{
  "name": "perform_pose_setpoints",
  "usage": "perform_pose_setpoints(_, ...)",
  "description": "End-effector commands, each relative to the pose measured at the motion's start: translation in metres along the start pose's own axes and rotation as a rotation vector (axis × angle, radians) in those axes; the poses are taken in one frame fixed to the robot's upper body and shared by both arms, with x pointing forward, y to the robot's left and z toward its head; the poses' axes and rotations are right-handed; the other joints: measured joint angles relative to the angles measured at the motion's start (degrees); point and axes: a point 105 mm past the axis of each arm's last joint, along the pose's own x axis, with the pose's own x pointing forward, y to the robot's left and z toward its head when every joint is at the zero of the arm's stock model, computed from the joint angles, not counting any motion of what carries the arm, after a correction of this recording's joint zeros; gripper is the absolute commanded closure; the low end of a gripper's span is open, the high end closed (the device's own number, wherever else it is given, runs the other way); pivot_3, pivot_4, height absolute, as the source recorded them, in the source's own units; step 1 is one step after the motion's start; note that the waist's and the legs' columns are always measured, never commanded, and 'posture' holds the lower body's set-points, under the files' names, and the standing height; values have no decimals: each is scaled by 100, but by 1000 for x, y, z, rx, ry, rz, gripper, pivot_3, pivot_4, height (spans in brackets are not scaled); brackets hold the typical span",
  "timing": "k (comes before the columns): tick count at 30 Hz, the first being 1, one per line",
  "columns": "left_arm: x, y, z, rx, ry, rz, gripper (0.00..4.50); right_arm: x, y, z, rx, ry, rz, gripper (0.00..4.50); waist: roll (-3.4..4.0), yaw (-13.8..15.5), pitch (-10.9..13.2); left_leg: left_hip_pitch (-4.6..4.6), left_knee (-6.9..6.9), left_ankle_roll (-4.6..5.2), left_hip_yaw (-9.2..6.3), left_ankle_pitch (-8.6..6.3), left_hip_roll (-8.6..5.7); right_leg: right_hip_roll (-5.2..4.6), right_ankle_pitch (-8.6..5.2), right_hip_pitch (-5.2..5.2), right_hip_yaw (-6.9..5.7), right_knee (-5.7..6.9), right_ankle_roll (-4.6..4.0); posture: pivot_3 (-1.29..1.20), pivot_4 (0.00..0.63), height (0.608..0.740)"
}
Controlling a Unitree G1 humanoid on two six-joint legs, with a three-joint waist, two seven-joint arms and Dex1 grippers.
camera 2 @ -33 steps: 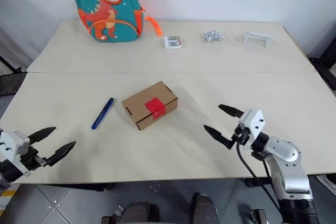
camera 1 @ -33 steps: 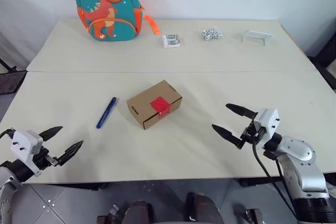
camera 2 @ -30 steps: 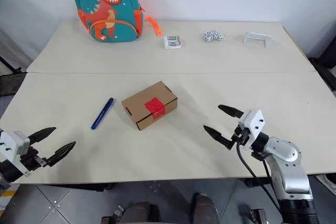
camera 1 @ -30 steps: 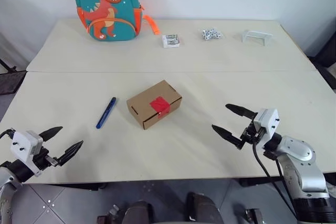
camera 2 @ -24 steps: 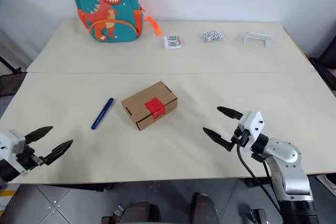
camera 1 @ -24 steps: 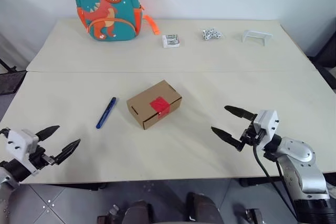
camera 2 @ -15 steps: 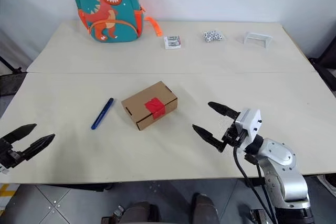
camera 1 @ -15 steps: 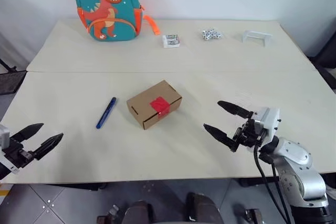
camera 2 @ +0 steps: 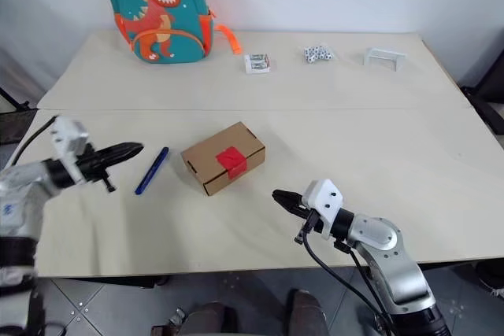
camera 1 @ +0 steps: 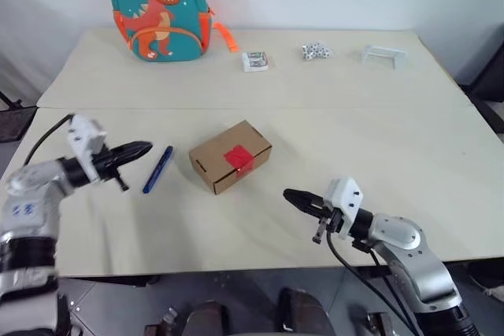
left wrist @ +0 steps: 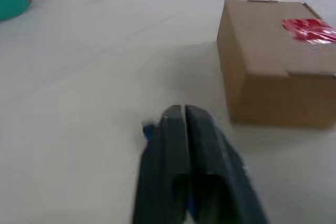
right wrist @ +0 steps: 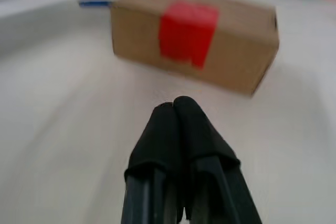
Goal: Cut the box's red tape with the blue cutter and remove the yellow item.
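From overhead, the box (camera 1: 231, 156) with its red tape (camera 1: 239, 156) is sitting mid-table, the blue cutter (camera 1: 158, 169) just left. The left gripper (camera 1: 144, 148), fingers together, is hovering beside the cutter. The right gripper (right wrist: 175, 104), pinched empty, is facing the tape.

The left pincer (left wrist: 185, 111), closed and empty, points beside the box (left wrist: 273, 72).

The small rectangular brown cardboard box (camera 1: 231, 156) lies closed, a bright red square tape patch (camera 1: 239, 157) folded over its top edge, ahead of the right fingers (right wrist: 178, 129); the slim blue pen-shaped cutter (camera 1: 158, 168) lies flat just beyond the left fingers (camera 1: 130, 151)
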Motion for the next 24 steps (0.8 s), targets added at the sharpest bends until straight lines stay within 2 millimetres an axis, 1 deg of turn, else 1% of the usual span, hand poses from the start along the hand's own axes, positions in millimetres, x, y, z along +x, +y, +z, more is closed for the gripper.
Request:
perform_pose_setpoints(1,32,8,1,34,44,17,4474,13,-5,4,9,0,-18,4500,-1,-35,1,-3,0,0,-3,0,0,0,0,0,-7,-2,0,0,150,740)
perform_pose_setpoints(4,62,10,9,45,52,13,4474,21,-5,0,13,41,5,4500,-2,-40,1,-9,7,0,-12,0,1,0,0,1,-15,-1,1,0,150,740)
perform_pose_setpoints(8,94,-11,18,95,55,-109,4474,34,-12,3,35,56,-16,4500,-2,-53,1,-11,9,0,-13,0,1,0,1,1,-18,-4,2,0,150,740)
perform_pose_setpoints(10,101,-21,20,118,74,-167,4474,38,-15,3,51,71,-24,4500,-2,-46,1,-13,16,0,-13,0,1,0,1,1,-18,-1,2,0,150,740)
perform_pose_setpoints(12,103,-32,18,159,112,-246,4474,42,-18,3,70,89,-40,4500,-2,-52,1,-15,18,0,-14,0,2,-1,1,1,-17,-1,2,0,150,740)
perform_pose_setpoints(16,100,-45,13,173,160,-324,4474,47,-27,4,84,122,-83,4500,-1,-46,2,-18,20,0,-19,0,4,-1,1,0,-20,1,2,0,150,740)
perform_pose_setpoints(20,93,-56,13,164,181,-370,4474,49,-33,7,91,142,-104,4500,0,-46,2,-19,23,0,-20,0,7,-1,1,0,-19,1,2,0,150,740)
perform_pose_setpoints(24,79,-81,14,140,197,-456,4474,47,-37,10,83,151,-86,4500,2,-46,3,-22,26,0,-22,0,9,-1,1,0,-20,2,2,0,150,740)
